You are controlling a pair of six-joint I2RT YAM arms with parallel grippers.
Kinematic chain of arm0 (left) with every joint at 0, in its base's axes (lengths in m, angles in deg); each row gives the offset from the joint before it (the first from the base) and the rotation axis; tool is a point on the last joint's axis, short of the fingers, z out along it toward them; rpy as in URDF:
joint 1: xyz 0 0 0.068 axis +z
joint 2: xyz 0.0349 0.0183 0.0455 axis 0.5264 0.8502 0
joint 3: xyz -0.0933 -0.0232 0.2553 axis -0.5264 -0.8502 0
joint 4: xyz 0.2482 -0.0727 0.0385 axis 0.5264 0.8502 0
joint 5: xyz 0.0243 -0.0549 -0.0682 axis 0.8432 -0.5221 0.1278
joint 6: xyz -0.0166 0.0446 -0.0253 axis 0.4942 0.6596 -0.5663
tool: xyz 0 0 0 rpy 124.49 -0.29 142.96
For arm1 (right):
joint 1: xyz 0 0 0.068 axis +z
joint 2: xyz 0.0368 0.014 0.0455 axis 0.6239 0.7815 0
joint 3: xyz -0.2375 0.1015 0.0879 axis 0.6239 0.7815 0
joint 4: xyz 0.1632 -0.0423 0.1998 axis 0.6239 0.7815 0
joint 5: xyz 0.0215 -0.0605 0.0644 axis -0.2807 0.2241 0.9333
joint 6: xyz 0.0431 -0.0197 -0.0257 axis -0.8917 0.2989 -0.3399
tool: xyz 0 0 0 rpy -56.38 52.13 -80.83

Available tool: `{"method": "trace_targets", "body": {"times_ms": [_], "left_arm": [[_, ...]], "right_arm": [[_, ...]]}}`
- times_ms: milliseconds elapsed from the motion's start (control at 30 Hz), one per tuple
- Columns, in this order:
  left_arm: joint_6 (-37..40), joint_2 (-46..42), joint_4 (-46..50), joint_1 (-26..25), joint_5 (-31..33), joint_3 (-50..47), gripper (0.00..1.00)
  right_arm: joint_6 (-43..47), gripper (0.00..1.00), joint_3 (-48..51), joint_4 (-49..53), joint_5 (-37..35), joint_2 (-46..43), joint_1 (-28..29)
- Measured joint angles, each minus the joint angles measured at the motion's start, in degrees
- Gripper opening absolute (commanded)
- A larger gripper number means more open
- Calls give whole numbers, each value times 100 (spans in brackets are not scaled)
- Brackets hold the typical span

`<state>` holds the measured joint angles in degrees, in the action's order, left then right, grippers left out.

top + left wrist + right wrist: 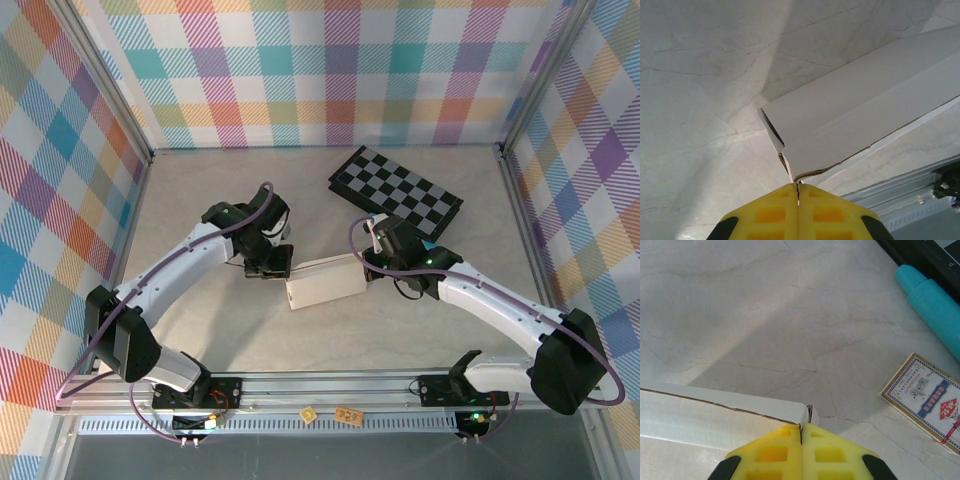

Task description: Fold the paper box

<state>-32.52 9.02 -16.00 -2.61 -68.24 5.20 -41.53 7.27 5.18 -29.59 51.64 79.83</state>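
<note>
The paper box is plain white. The board is checkered black and grey. Pastel plaid covers the walls; the table is pale marble with grey veins. The left gripper and right gripper are bright yellow, the tube teal, the packet blue-bordered cream.

Robot lab test cell, marble-look tabletop, plaid backdrop walls left, right and far, aluminium frame posts, extrusion rail along near edge.
</note>
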Motion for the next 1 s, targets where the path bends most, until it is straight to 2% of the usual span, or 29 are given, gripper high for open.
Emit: {"method": "trace_targets", "body": {"times_ms": [1000], "left_arm": [[-507,221,122,15,-254,153,0]], "right_arm": [[-17,0,0,0,-83,2,0]]}}
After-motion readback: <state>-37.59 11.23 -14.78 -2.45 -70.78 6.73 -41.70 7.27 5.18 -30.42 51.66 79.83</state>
